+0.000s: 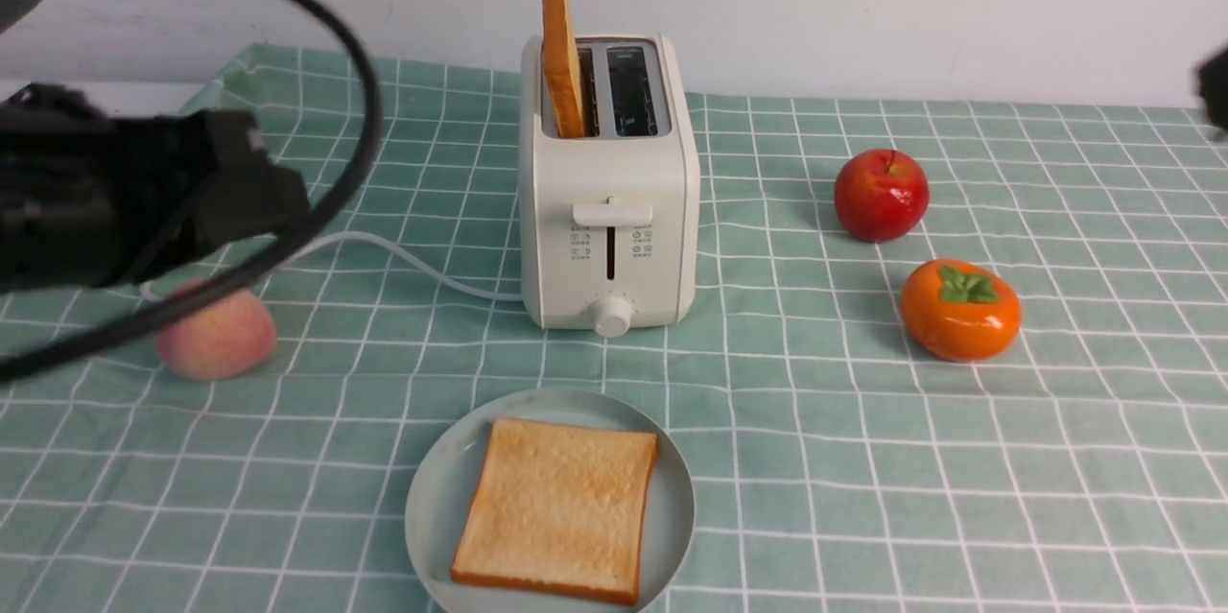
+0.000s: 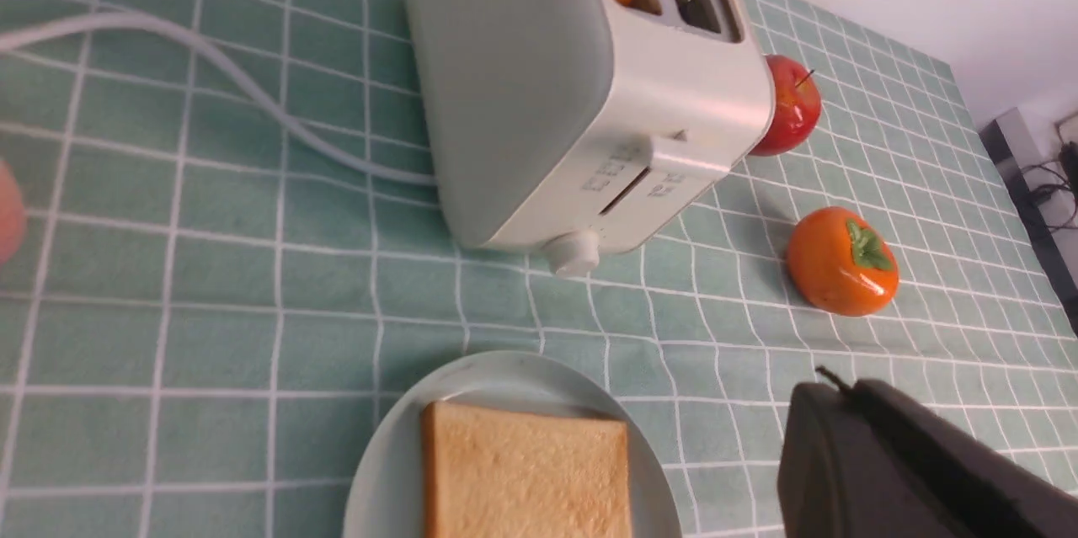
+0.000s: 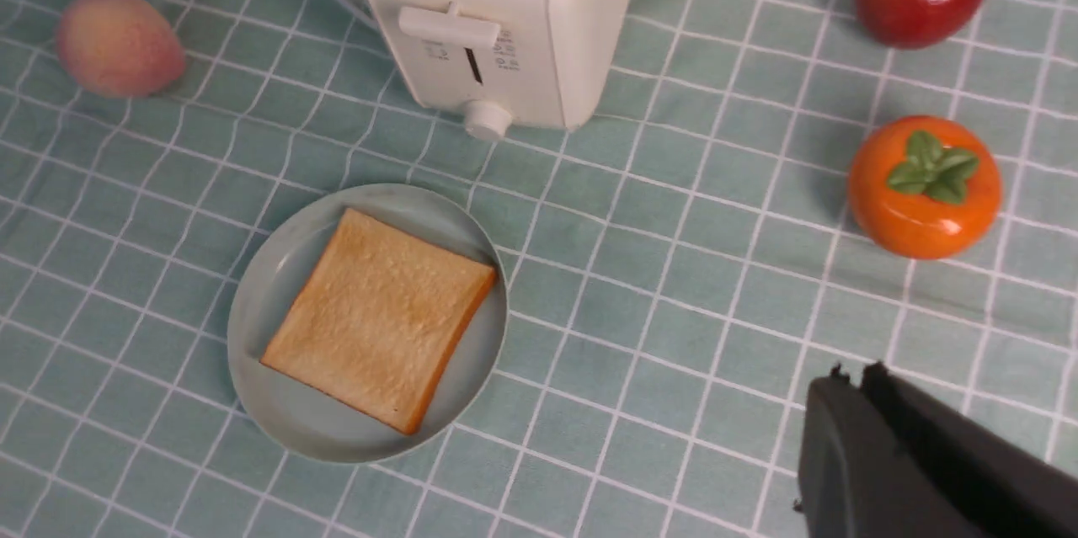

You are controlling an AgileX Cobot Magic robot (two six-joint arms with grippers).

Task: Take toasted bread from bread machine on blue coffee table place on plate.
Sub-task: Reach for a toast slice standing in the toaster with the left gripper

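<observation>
Roughly halfway, judging by the layout. Counts one slice of toasted bread (image 1: 556, 507) as delivered: lying flat on the plate (image 1: 427, 498), at the near middle of the desk (image 1: 863, 459), just in front of the bread machine (image 1: 609, 239). Leaves a second slice (image 1: 562, 61) to fetch: standing on edge in the left slot, poking well above the top, next to an empty, dark right slot.

Finds the left claw (image 2: 829, 391) shut on nothing, hanging over the left part of the desk above the peach (image 1: 216, 335), apart from the bread machine. Finds the right claw (image 3: 851, 382) pressed shut too, empty, out on the right side, nearer the persimmon (image 3: 925, 189) than the plate, touching neither.

Calls next, most likely, for opening one claw, reaching to the exposed upper part of the standing slice, pinching its faces and lifting straight up. Probably means stacking or overlapping afterwards, given how little bare plate shows around the first slice.
</observation>
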